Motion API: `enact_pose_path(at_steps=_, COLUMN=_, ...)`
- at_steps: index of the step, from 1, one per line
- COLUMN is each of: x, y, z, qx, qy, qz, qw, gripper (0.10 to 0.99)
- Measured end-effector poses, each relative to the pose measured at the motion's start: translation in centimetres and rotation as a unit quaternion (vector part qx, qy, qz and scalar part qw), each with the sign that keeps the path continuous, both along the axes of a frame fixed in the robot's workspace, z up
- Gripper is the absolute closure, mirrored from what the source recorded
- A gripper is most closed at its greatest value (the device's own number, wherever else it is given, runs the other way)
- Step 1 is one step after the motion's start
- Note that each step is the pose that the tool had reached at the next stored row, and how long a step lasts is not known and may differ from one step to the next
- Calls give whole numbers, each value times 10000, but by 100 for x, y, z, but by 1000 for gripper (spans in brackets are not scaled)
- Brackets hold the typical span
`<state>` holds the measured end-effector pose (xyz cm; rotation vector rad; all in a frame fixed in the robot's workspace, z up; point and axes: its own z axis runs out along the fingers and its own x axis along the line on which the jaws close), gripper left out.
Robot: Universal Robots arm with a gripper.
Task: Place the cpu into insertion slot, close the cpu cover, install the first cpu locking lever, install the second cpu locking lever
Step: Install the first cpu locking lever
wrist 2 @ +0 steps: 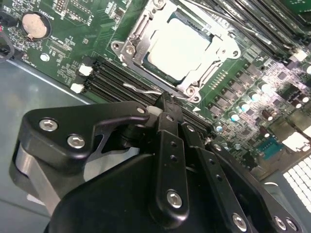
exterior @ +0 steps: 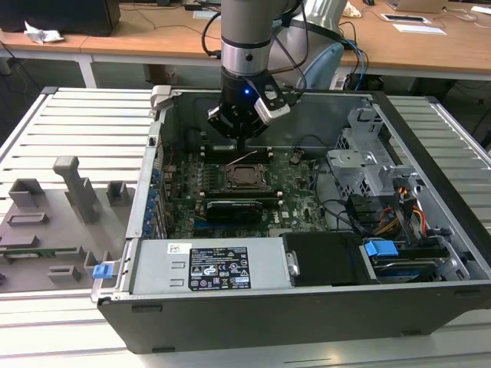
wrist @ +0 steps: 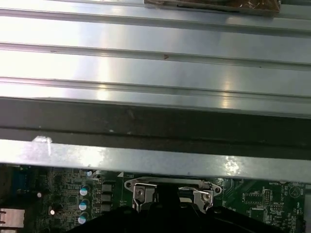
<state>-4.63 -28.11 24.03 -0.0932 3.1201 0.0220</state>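
Observation:
The cpu [wrist 2: 177, 46] lies flat in the insertion slot [exterior: 244, 177], its pale metal top showing through the window of the cpu cover [wrist 2: 138, 34], which is folded down over it. My gripper [wrist 2: 166, 103] is shut, with its black fingertips just off the socket's near edge. A thin wire locking lever [wrist 2: 140, 89] with a hooked end lies right at those fingertips; I cannot tell if they touch it. In the exterior view my gripper [exterior: 240, 146] hangs just behind the socket, and a thin pale lever [exterior: 245, 157] slants up beside it. The first wrist view shows the socket's edge [wrist: 167, 190].
The socket sits on a green motherboard [exterior: 299, 195] inside an open computer case [exterior: 153, 192]. Black memory slots [wrist 2: 114, 80] flank it, and a long black card [exterior: 234, 207] lies in front. A drive cage [exterior: 368, 165] and cables crowd the exterior view's right.

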Motion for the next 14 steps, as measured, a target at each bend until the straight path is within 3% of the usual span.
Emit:
enact_pose_path(at_steps=6, x=76, y=25, z=-29, qx=-1, qy=0, qz=22, qw=10000, gripper=980)
enact_pose_path(at_steps=14, x=99, y=63, z=-69, qx=-1, qy=1, qz=134, qw=9999, gripper=980)
